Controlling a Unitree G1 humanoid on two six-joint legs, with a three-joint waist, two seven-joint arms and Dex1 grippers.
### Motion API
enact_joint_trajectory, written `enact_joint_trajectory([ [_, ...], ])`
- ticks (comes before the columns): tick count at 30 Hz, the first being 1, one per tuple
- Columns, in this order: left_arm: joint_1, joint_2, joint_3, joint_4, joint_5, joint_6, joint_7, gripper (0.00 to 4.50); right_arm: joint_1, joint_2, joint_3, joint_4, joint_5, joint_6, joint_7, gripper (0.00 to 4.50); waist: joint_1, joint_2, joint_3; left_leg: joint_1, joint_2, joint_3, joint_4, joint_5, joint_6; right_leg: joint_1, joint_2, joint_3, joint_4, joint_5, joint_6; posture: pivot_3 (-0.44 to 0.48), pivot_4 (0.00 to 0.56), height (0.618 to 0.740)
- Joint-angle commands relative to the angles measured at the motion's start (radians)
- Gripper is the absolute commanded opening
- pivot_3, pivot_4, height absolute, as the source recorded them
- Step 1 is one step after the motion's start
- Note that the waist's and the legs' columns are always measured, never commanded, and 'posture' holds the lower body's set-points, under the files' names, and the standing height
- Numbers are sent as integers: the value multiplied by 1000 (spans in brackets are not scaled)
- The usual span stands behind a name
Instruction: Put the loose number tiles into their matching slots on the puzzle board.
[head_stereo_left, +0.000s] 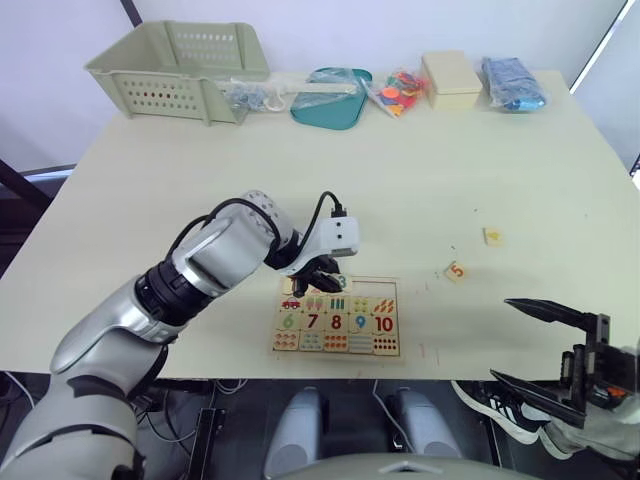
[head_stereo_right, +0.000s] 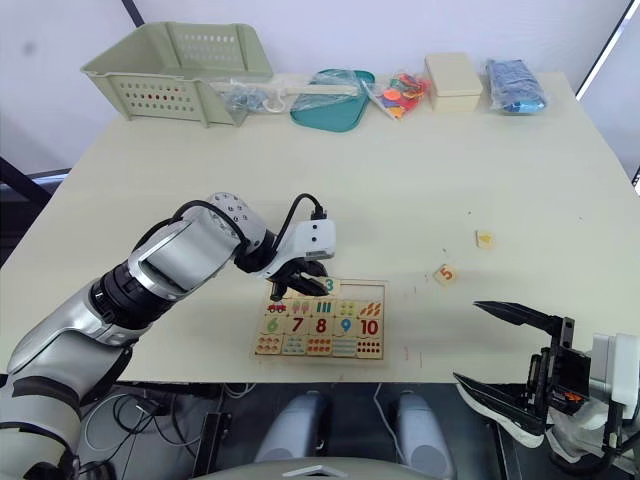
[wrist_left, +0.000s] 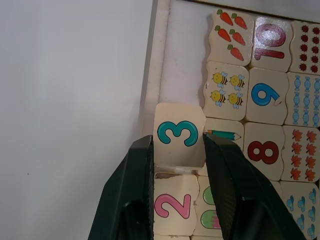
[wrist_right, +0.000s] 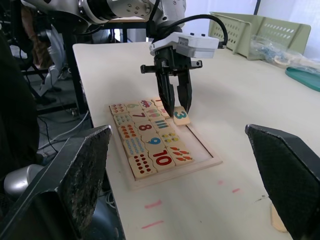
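We find the left gripper (wrist_left: 175, 150) clamped on the 3 tile (wrist_left: 178, 134) over the puzzle board (head_stereo_left: 338, 348); right gripper (head_stereo_left: 540, 348) gapes wide, off-table.

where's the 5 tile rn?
The 5 tile lies loose on the table, right of the puzzle board, with another loose tile just beyond it. Neither gripper touches it.

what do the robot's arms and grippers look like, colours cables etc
The left arm is glossy silver with black ribbed joints; a black cable loops to a white box above the left gripper, which has two black tapered fingers. The right gripper has long black pointed fingers on a black bracket beside a white housing.
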Motion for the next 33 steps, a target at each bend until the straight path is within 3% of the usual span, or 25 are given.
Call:
enact_joint_trajectory([
  [1, -23, 8, -6, -18, 17, -7, -7, 1015, 7, 5, -10, -29, 7, -20, -8, 4500, 0, 0, 0, 0, 0, 0, 0, 0, 0, 0, 0, 0, 0, 0, 0, 0, 150, 740],
  [33, -22, 4, -41, -12, 40, 2, -3, 1015, 26, 15, -1, -32, 0, -40, -19, 4500, 0, 0, 0, 0, 0, 0, 0, 0, 0, 0, 0, 0, 0, 0, 0, 0, 150, 740],
])
